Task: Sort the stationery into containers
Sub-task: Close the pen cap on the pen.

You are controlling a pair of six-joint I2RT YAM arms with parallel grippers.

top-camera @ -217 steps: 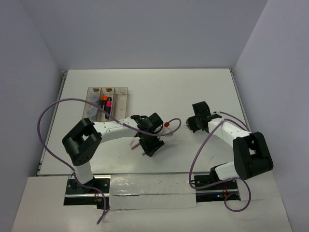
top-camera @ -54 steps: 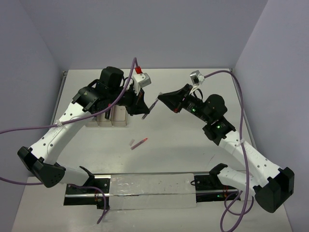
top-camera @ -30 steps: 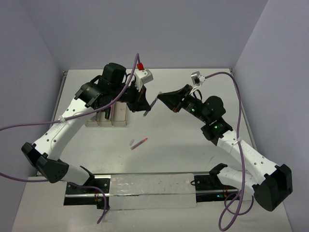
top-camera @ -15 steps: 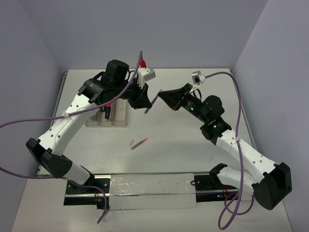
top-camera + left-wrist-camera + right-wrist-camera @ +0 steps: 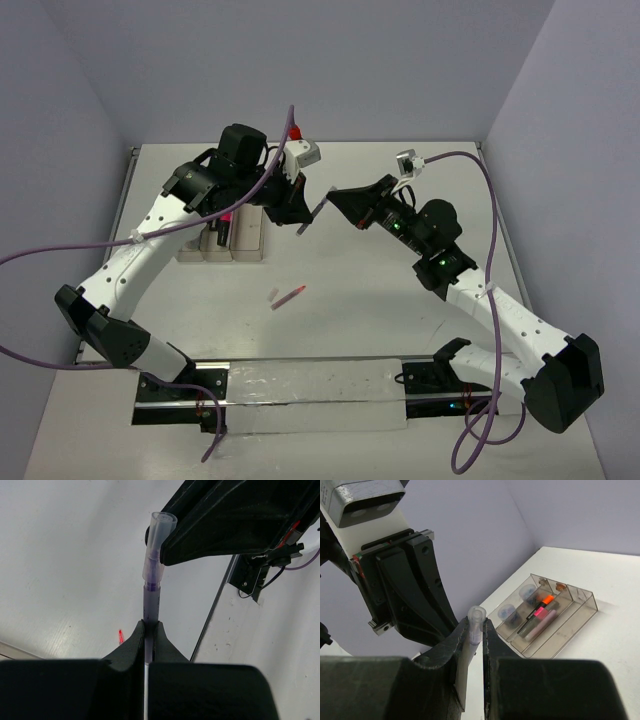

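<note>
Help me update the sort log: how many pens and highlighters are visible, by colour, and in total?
Orange-black highlighter, in the tray: 1
Pink-black highlighter, in the tray: 1
Purple pen, held by the left gripper and the right gripper: 1
Pink pen, on the table: 1
Pinkish-purple pen, in the tray: 1
Total: 5

White worktop (image 5: 380, 310) fills the shot, matte, with a few dark specks. Pale lavender walls (image 5: 320, 60) close it in at the far, left and right edges. Along the near edge, a shiny silvery strip (image 5: 320, 392) catches the light.
</note>
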